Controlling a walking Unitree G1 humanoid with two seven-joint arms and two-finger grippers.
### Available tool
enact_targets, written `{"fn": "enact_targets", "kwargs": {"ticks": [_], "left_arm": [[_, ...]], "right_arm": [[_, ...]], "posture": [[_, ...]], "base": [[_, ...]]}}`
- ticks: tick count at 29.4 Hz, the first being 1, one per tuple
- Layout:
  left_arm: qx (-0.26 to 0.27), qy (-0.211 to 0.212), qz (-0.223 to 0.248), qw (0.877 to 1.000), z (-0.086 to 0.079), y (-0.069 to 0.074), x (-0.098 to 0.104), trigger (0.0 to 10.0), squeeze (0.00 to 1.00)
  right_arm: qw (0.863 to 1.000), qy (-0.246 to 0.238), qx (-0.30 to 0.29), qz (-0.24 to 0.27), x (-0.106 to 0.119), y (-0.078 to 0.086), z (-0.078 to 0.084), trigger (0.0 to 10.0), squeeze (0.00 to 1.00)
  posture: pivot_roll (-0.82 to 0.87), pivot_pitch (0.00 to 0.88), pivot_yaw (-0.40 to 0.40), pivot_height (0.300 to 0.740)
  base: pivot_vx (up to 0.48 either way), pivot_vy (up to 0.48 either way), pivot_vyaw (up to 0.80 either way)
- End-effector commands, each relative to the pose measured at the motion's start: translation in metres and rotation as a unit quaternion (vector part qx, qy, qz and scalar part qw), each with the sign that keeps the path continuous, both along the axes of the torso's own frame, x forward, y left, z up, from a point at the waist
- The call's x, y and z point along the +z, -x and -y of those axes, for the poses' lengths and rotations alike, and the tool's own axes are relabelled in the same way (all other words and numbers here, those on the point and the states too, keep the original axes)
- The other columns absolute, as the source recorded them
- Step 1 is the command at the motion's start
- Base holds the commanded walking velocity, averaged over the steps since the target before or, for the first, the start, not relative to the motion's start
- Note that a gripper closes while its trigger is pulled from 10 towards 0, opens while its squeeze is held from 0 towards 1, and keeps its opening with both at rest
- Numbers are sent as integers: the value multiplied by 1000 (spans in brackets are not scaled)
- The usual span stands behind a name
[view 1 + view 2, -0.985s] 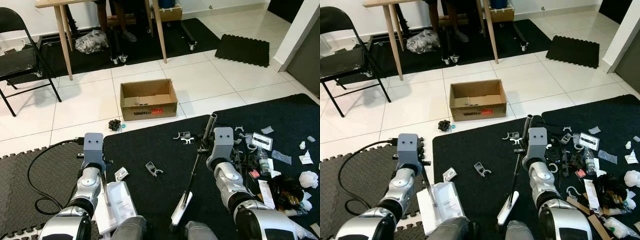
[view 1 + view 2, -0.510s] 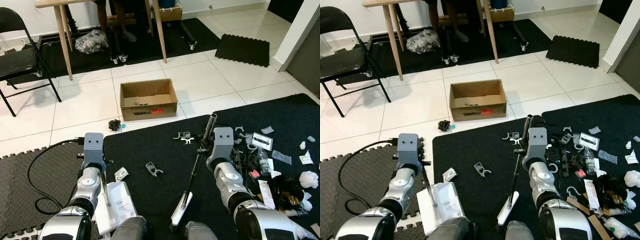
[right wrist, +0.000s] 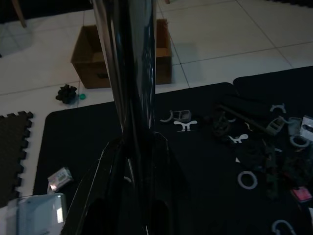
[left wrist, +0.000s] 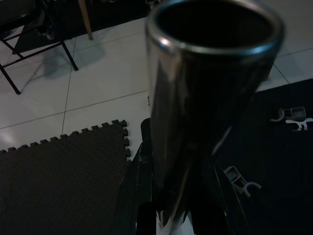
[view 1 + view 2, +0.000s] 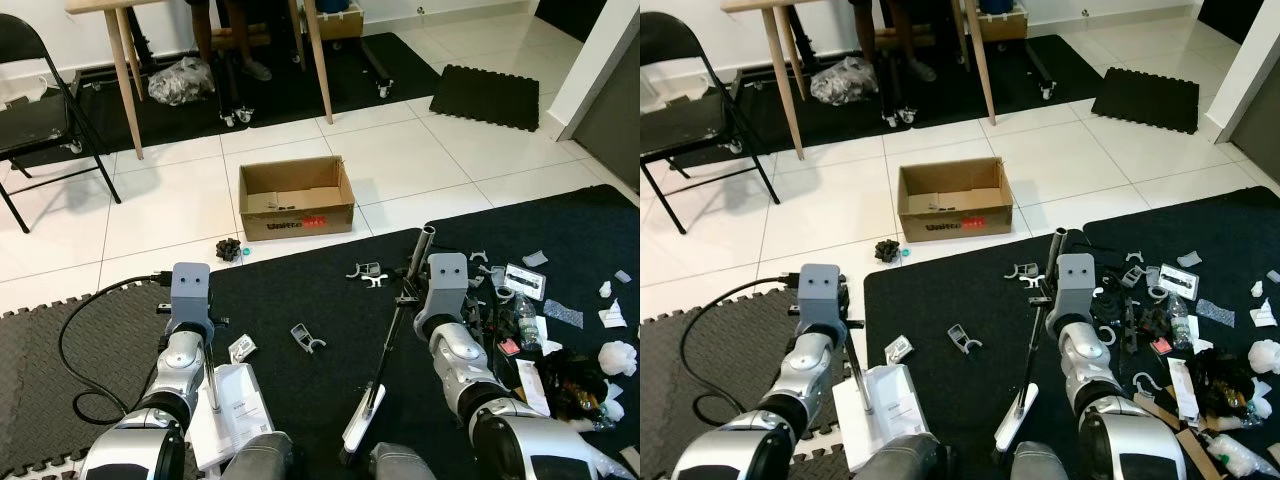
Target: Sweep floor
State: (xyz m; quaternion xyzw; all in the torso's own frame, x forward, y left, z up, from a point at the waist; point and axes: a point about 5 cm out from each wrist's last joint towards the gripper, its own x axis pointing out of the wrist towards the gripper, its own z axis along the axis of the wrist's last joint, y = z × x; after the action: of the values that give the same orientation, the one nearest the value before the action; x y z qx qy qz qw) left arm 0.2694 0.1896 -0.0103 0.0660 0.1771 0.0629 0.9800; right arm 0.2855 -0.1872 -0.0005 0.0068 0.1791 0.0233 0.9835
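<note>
White tiled floor (image 5: 180, 205), black foam mats (image 5: 60, 370), folding chair (image 5: 30, 100), wooden table legs (image 5: 125, 75).

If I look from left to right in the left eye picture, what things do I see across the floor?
Folding chair → black cable → left gripper holding the dustpan handle → cardboard box → right gripper holding the broom pole → pile of litter.

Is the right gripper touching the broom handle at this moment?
Touching. In the right wrist view the right gripper has its black jaws closed against both sides of the dark broom handle, no gap showing.
</note>
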Motion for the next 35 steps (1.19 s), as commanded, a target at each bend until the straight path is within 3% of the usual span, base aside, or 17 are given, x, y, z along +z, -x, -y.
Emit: {"fn": "enact_targets", "kwargs": {"ticks": [1, 16, 35], "left_arm": [[18, 15, -50, 998, 4, 17, -18, 10000, 0], [24, 14, -38, 999, 14, 16, -17, 10000, 0], [18, -4, -42, 999, 9, 17, -17, 10000, 0]], "right_arm": [[1000, 10, 2, -18, -3, 2, 5, 10000, 0], [1000, 18, 5, -21, -1, 2, 15, 10000, 0], [1000, 27, 11, -12, -1, 1, 9, 10000, 0]], "posture": [[-11, 0, -24, 740], [13, 13, -78, 740], [3, 23, -44, 740]], "base": [[0, 0, 0], [0, 0, 0], [0, 0, 0]]}}
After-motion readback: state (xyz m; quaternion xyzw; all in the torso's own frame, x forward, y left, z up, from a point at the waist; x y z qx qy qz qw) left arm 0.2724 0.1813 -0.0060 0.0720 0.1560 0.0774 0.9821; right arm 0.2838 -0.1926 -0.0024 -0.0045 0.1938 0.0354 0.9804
